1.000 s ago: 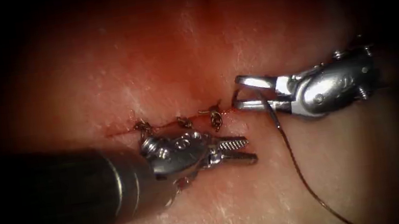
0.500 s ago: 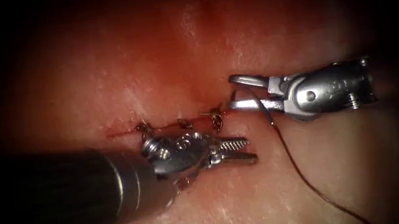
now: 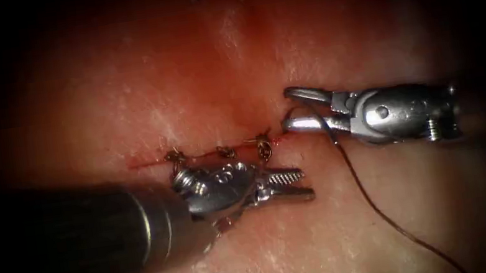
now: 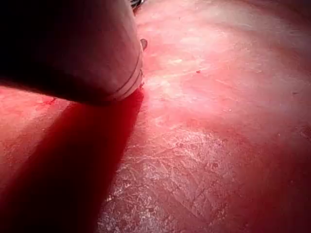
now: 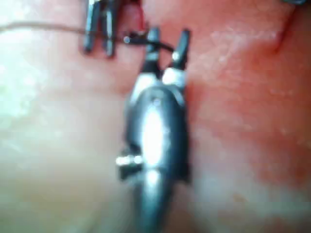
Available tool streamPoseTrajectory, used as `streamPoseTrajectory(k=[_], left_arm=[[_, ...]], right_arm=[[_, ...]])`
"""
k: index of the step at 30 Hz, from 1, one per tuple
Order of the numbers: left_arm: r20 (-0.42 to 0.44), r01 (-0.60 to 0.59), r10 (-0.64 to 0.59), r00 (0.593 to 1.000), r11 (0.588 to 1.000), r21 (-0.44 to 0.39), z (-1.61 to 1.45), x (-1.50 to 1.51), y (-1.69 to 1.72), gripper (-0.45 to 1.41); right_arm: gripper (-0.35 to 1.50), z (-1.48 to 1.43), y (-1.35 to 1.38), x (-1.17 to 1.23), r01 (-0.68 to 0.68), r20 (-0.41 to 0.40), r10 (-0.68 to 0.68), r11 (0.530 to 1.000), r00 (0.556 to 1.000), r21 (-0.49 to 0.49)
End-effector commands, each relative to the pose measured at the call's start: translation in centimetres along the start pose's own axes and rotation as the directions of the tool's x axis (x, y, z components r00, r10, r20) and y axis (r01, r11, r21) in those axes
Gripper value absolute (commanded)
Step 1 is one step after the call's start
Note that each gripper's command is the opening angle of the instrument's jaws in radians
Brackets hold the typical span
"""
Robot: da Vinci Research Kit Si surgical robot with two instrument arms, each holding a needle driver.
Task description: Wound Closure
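Note:
The cut (image 3: 152,162) runs across the tissue (image 3: 202,66), with three thread knots (image 3: 225,152) along it. At its right end my right tool (image 3: 291,109) has its jaws open. The curved needle lies across the open jaws, and its thread trails down to the right over the tissue. In the right wrist view the same jaws (image 5: 168,36) stand apart with the needle (image 5: 146,42) lying across them. Just below the cut, my left tool (image 3: 307,183) has its jaws a little open with nothing between them.
The left arm's dark shaft (image 3: 69,241) lies across the tissue from the left and shows close up as the shaft (image 4: 73,43) in the left wrist view. Red fluid (image 3: 233,112) stains the tissue around the cut. The left tool's jaws (image 5: 97,29) appear beside the right tool.
My right tool has turned level and shifted slightly up at the cut's right end; the trailing thread has swung to the right. The left tool has not moved.

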Motion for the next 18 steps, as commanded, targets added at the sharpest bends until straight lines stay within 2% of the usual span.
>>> streamPoseTrajectory(k=[1, 8, 12, 18], left_arm=[[0.0, 0.0, 0.0, 1.0, 1.0, -0.002, 0.08, -0.03, -0.02, 0.19], [0.0, 0.0, 0.0, 1.0, 1.0, -0.002, 0.08, -0.03, -0.01, 0.19], [0.0, 0.0, 0.0, 1.0, 1.0, -0.002, 0.08, -0.03, -0.01, 0.19], [0.002, 0.0, 0.0, 1.0, 1.0, -0.005, 0.09, -0.03, 0.0, 0.19]], right_arm=[[-0.35, 0.1, -0.04, -0.06, -0.004, 0.002, 0.004, 1.0, 1.0, 0.006], [-0.35, 0.12, -0.05, -0.05, -0.022, 0.011, 0.022, 0.999, 1.0, 0.027], [-0.35, 0.13, -0.06, -0.06, -0.055, 0.035, 0.052, 0.996, 0.998, 0.074], [-0.35, 0.11, -0.04, -0.08, -0.12, 0.076, 0.113, 0.989, 0.991, 0.089]])
